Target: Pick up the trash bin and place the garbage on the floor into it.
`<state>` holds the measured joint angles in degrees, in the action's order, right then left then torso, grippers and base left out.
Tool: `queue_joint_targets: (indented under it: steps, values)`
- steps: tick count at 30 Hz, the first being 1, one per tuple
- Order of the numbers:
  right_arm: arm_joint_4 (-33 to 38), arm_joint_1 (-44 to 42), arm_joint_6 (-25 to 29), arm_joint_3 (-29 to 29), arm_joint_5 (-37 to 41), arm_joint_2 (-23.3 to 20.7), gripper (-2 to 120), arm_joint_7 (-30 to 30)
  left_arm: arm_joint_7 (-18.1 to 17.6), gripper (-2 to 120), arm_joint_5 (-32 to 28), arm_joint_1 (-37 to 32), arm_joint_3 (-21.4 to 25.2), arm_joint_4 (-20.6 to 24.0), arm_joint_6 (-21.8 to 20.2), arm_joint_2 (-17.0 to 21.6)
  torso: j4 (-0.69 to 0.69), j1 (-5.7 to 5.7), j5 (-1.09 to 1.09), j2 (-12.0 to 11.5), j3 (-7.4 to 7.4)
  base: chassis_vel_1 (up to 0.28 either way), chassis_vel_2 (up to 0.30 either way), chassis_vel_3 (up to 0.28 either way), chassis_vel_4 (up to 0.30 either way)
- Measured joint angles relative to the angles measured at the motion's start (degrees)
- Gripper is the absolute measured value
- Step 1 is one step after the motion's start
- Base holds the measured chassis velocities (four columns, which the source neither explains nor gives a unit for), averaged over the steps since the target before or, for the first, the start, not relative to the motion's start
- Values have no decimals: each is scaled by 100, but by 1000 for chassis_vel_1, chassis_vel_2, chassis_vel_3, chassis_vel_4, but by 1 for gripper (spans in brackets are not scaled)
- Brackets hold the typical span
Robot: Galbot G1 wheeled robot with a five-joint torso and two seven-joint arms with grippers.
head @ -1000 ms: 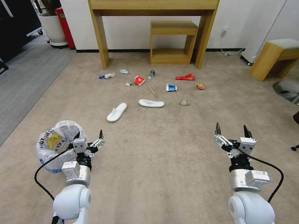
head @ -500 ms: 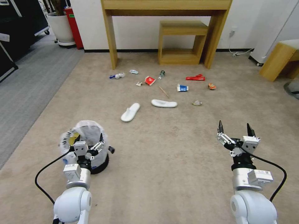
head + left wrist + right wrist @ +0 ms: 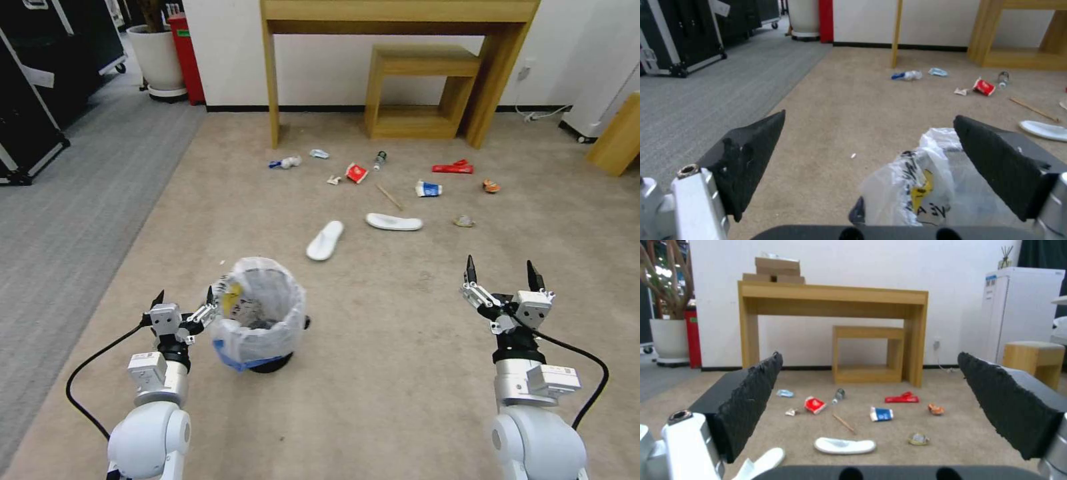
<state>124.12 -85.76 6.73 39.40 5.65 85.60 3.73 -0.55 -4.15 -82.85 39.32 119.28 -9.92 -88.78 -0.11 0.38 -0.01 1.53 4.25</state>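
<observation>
The trash bin [image 3: 261, 313], lined with a crinkled clear bag with a yellow patch, stands upright on the beige carpet. My left gripper [image 3: 184, 297] is open just left of it, one finger close to the bag's rim; the left wrist view shows the bag [image 3: 916, 186] beside the open gripper [image 3: 869, 116]. My right gripper [image 3: 500, 265] hangs open over bare carpet. The garbage lies farther ahead: two white slippers [image 3: 325, 240] [image 3: 393, 222], a red cup [image 3: 355, 173], a blue-white carton [image 3: 427, 189], a red wrapper [image 3: 453, 167], a stick [image 3: 389, 197] and a bottle [image 3: 380, 159].
A wooden console table [image 3: 275, 87] with a small wooden shelf unit [image 3: 420, 87] under it stands against the far wall. Black cases [image 3: 27, 100], a white planter [image 3: 160, 60] and a red bin [image 3: 188, 60] stand on the grey carpet at left. A wooden stool [image 3: 617, 140] sits far right.
The whole head view has swung leftward, so the room has shifted right. The trash bin, earlier left of my left gripper, now stands right of it. Both grippers stayed open.
</observation>
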Motion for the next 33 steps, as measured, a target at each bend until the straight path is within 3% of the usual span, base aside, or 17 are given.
queue_joint_targets:
  steps: [20, 33]
  values:
    - [10, -17, -124, 51, -16, 28, 100, -172, -3, 100, -3, -12, -10, -57, 13, -3, -2, 0, 1, 0, 0, -24, -15, 19, 9]
    - [-7, 2, -123, 44, 29, 1, 100, -140, -7, 100, 36, -2, -38, -120, 42, -42, -2, 1, 2, 0, 1, -170, 150, 160, -153]
